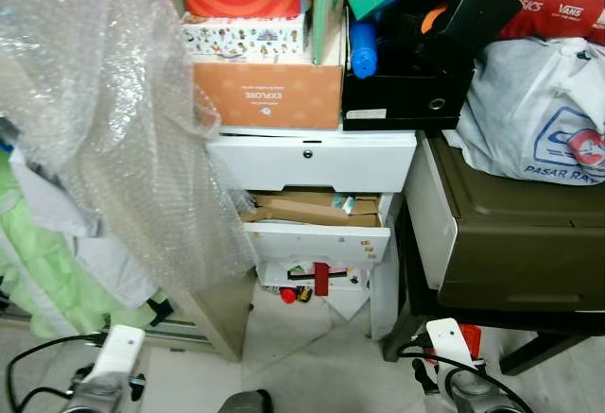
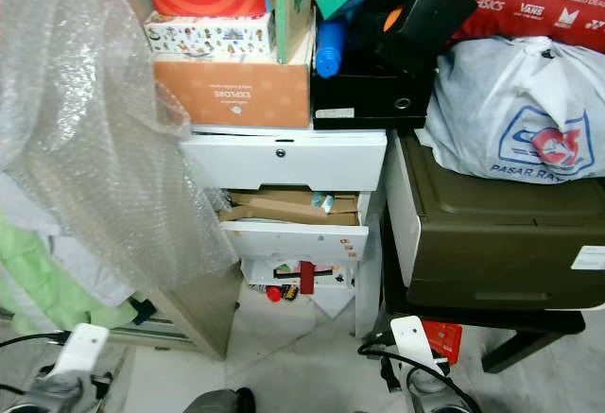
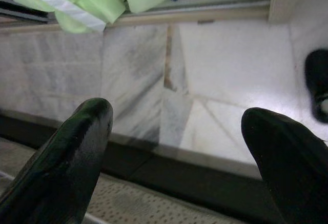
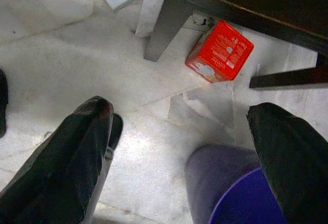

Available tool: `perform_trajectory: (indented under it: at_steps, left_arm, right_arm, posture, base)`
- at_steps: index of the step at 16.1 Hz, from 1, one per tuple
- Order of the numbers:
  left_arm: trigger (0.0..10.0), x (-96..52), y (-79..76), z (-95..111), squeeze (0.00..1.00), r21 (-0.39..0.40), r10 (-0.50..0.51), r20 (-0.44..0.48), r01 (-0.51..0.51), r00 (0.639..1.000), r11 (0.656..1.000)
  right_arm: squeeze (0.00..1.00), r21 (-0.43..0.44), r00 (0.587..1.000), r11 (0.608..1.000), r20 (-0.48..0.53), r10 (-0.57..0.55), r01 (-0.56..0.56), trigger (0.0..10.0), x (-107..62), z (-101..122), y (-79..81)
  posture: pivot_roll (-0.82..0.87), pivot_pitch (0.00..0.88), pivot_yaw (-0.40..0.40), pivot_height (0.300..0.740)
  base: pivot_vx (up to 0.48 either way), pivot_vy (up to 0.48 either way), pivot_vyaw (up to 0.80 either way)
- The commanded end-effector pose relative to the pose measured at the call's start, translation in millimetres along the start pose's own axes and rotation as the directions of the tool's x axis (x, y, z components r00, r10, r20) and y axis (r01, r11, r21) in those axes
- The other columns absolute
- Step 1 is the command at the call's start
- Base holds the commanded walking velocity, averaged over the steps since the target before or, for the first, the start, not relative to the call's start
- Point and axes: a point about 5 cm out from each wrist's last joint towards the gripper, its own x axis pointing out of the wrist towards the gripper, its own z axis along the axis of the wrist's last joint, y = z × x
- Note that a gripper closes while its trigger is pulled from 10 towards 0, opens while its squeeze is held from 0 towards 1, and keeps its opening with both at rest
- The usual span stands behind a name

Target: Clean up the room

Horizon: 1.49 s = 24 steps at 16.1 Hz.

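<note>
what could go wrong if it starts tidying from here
The middle drawer hangs open and crammed with cardboard, so pushing it shut may jam. The stacked boxes and black organizer on the white cabinet could topple if bumped. The red box lies on the floor by the table leg, awkward for the right end effector.

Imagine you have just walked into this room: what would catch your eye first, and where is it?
A big sheet of bubble wrap hangs over the left side, partly covering pale green cloth. In the middle, a white drawer unit stands with its lower drawer pulled open on cardboard, with boxes stacked on top, including an orange box. By the dark table leg on the floor lies a small red box.
</note>
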Motion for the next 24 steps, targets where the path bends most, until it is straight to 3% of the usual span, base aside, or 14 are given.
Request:
perform_trajectory:
  at_steps: [1, 2, 5, 9, 11, 16, 20, 23, 24]
  left_arm:
    - [10.0, -0.8, 10.0, -2.9, 0.0, -0.046, 0.007, 0.007, -0.007, 1.0, 0.999]
    - [10.0, -1.2, 14.3, -3.5, 0.0, -0.108, 0.004, 0.017, -0.002, 1.0, 0.994]
    - [10.0, -1.1, 10.6, -6.4, 0.0, -0.116, -0.004, 0.002, 0.004, 1.0, 0.993]
    - [10.0, -0.4, -13.9, -6.6, 0.0, -0.102, -0.041, 0.0, 0.041, 0.999, 0.994]
    - [10.0, -0.2, -35.3, 4.5, 0.0, -0.085, -0.064, 0.019, 0.065, 0.998, 0.994]
    - [10.0, -1.7, -61.5, 25.1, 0.0, -0.061, -0.086, 0.053, 0.089, 0.995, 0.994]
    - [10.0, 0.0, -44.0, 23.4, 0.0, -0.056, -0.061, 0.049, 0.063, 0.997, 0.996]
    - [10.0, 0.7, -14.8, 9.1, 0.0, -0.053, -0.03, 0.027, 0.032, 0.999, 0.998]
    - [10.0, 0.5, -11.5, 5.8, 0.0, -0.05, -0.025, 0.022, 0.026, 0.999, 0.998]
  right_arm:
    - [0.0, 0.042, 1.0, 0.999, -0.003, 0.002, -0.002, 10.0, -0.2, -1.6, 2.5]
    - [0.0, 0.066, 1.0, 0.998, -0.005, 0.008, -0.007, 10.0, -0.2, -2.1, 2.7]
    - [0.0, 0.044, 1.0, 0.999, -0.009, 0.016, -0.016, 10.0, 0.1, -0.8, 3.0]
    - [0.0, 0.01, 1.0, 1.0, -0.019, 0.02, -0.02, 10.0, -0.2, -3.5, 5.1]
    - [0.0, -0.003, 1.0, 1.0, -0.024, 0.013, -0.013, 10.0, -0.9, -6.8, -0.8]
    - [0.0, -0.025, 1.0, 1.0, -0.022, 0.009, -0.01, 10.0, -1.3, -7.0, -7.0]
    - [0.0, -0.036, 1.0, 0.999, -0.007, 0.017, -0.017, 10.0, 0.5, 2.6, -0.3]
    - [0.0, -0.042, 1.0, 0.999, -0.003, 0.028, -0.028, 10.0, 1.4, 6.9, 10.9]
    - [0.0, -0.043, 1.0, 0.999, -0.004, 0.03, -0.03, 10.0, 1.4, 6.9, 13.5]
  posture:
    - [0.0, 0.0, 0.054, 0.74]
    - [0.01, 0.0, 0.049, 0.74]
    - [0.01, 0.0, 0.043, 0.74]
    - [0.01, 0.0, 0.04, 0.74]
    - [0.0, 0.0, 0.041, 0.74]
    - [0.0, 0.0, 0.042, 0.74]
    - [0.0, 0.0, 0.041, 0.74]
    - [0.01, 0.0, 0.042, 0.74]
    - [0.01, 0.0, 0.042, 0.74]
  base:
    - [0.0, 0.0, 0.0]
    - [0.0, 0.0, 0.0]
    - [0.0, 0.0, 0.0]
    - [0.0, 0.426, 0.0]
    - [0.0, 0.48, 0.0]
    - [0.0, 0.48, 0.0]
    - [0.0, 0.48, 0.0]
    - [0.0, 0.48, 0.0]
    - [0.0, 0.48, 0.0]
